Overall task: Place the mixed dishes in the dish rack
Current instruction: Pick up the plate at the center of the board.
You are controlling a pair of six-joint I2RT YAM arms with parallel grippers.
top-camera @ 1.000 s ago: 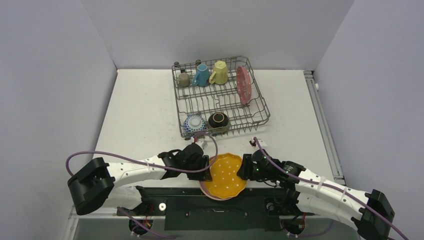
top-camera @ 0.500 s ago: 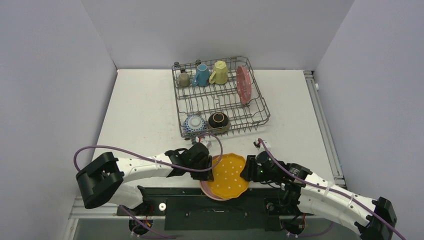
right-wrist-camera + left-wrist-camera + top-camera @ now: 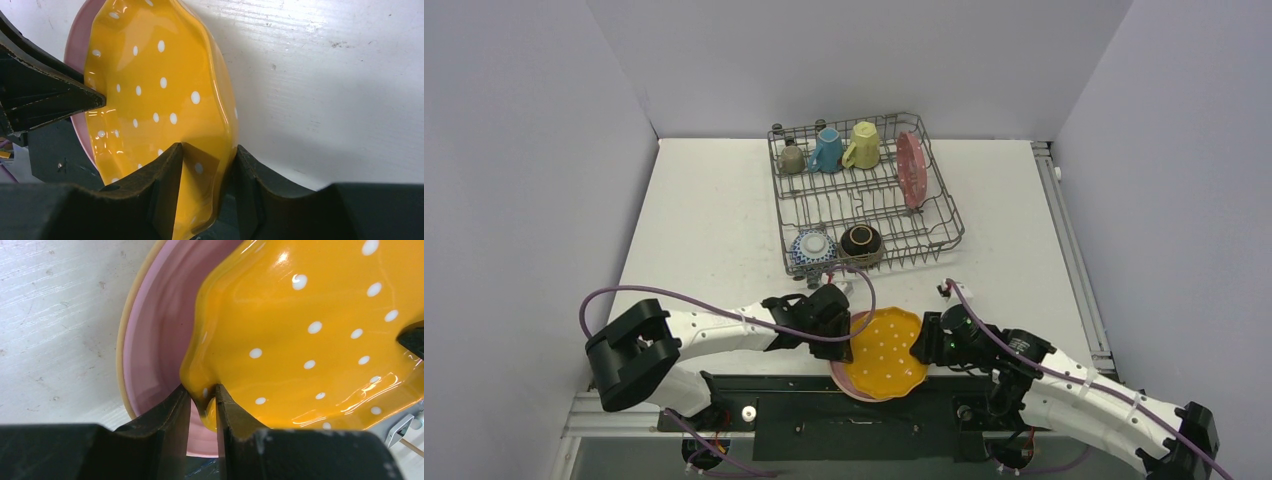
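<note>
**A:** Top external view first: where is the orange scalloped plate with white dots (image 3: 882,352) lying?

**B:** It is lying at the near edge of the white tabletop (image 3: 714,220), between the two arms. It is sitting over a pink glazed plate (image 3: 155,340).

**A:** What is the left gripper (image 3: 202,395) doing?

**B:** It is pinching the left rim of the orange plate. One finger is pressing on each side of the rim.

**A:** And the right gripper (image 3: 207,155)?

**B:** It is part open around the opposite rim, and the plate edge is sitting between its two fingers.

**A:** Where is the grey metal wire dish rack (image 3: 844,205) standing?

**B:** It is standing farther back on the tabletop, well apart from both plates. In its far row a small grey-olive mug (image 3: 792,158), a blue mug (image 3: 827,150) and a yellow mug (image 3: 863,146) are sitting. A dark pink dotted plate (image 3: 910,170) is standing on edge at the right side. At the near side a blue-white bowl (image 3: 812,247) and a dark brown bowl (image 3: 861,241) are sitting just beside each other.
</note>
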